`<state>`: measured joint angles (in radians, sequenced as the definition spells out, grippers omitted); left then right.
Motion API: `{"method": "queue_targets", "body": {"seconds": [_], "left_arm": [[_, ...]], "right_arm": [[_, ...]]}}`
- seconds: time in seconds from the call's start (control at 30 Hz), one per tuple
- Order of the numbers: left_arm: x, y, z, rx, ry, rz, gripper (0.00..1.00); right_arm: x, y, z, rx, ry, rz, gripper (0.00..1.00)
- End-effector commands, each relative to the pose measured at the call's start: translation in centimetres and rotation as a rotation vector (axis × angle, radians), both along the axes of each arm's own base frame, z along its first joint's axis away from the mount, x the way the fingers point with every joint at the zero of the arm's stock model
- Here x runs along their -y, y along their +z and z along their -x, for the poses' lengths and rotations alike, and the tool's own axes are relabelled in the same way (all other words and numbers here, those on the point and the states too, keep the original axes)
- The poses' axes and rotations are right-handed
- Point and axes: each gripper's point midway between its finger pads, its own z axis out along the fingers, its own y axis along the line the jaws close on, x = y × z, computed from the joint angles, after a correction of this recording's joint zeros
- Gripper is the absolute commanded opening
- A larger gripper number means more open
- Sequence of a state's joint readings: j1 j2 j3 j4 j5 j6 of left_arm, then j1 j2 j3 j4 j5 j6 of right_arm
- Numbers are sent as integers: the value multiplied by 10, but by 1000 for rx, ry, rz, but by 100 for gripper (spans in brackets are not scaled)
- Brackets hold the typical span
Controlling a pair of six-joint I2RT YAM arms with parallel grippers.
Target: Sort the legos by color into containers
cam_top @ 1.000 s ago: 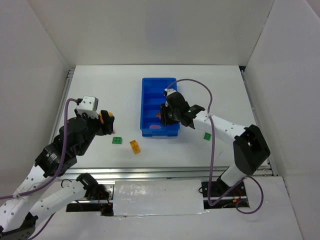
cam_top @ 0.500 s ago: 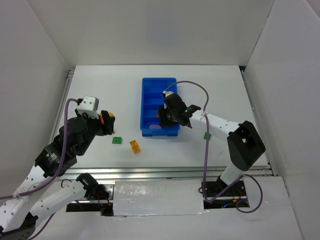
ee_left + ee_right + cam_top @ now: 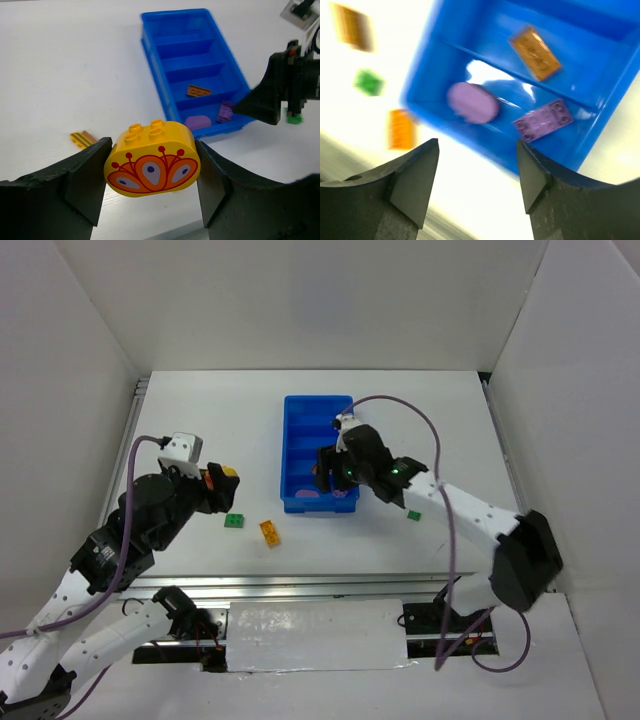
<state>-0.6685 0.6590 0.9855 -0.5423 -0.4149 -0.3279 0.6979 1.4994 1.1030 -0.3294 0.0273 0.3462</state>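
Note:
My left gripper (image 3: 222, 480) (image 3: 152, 146) is shut on a yellow lego (image 3: 152, 160) with an orange flower print, held above the table left of the tray. The blue tray (image 3: 290, 440) (image 3: 150, 45) (image 3: 425, 75) has crosswise compartments. Its nearest compartment holds a rounded purple lego (image 3: 472, 102) (image 3: 197, 121) and a flat purple plate (image 3: 543, 120) (image 3: 225, 111). The one behind holds a brown plate (image 3: 535, 52) (image 3: 198, 91). My right gripper (image 3: 324, 470) (image 3: 477, 150) hangs open over the tray's near end with nothing between its fingers.
A green lego (image 3: 234, 521) (image 3: 368, 81) and an orange lego (image 3: 270, 532) (image 3: 401, 129) lie on the white table left of the tray's near end. Another green lego (image 3: 413, 513) lies to the tray's right, under the right arm. White walls enclose the table.
My right gripper has opened over the tray's near end, and its arm has swung out to the right. The left arm has barely moved and keeps its grip on the yellow lego.

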Motion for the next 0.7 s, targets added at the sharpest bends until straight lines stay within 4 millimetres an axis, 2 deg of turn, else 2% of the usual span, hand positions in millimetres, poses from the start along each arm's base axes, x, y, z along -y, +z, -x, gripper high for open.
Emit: {"method": "queue_targets", "body": {"seconds": [0.0,0.03,0.1,0.13,0.17,0.23,0.27,0.3,0.37,0.47,0.5,0.57,0.6,0.63,0.67], "left_arm": [[39,43,9,72,-189,169,0],[67,53,27,98,-389,189,0],[88,59,47,136,-569,201,0],[101,68,64,183,-705,218,0],[104,69,72,198,-755,221,0],[109,79,81,217,-808,248,0],[108,87,79,221,-788,274,0],[108,95,76,197,-753,338,0],[108,113,65,142,-675,432,0],[119,133,49,9,-597,568,0],[122,135,43,-31,-572,599,0],[134,135,34,-154,-536,683,0],[141,138,36,-178,-569,709,0],[158,150,46,-190,-699,753,0],[165,152,48,-211,-739,774,0]], "right_arm": [[-24,100,38,188,190,-317,72],[-28,116,48,210,239,-374,75],[-30,150,65,231,302,-458,75],[-30,158,71,230,316,-471,75],[-30,176,83,250,365,-514,75],[-30,200,97,315,437,-572,75],[-26,205,111,353,484,-595,75],[-27,219,122,415,553,-645,77],[-23,215,135,445,597,-671,78],[-23,218,136,460,578,-705,78],[-21,225,129,497,533,-724,78],[-19,229,133,533,510,-762,79],[-19,238,137,595,533,-779,79],[-21,238,143,616,570,-770,79],[-23,237,144,660,606,-733,79]]}}
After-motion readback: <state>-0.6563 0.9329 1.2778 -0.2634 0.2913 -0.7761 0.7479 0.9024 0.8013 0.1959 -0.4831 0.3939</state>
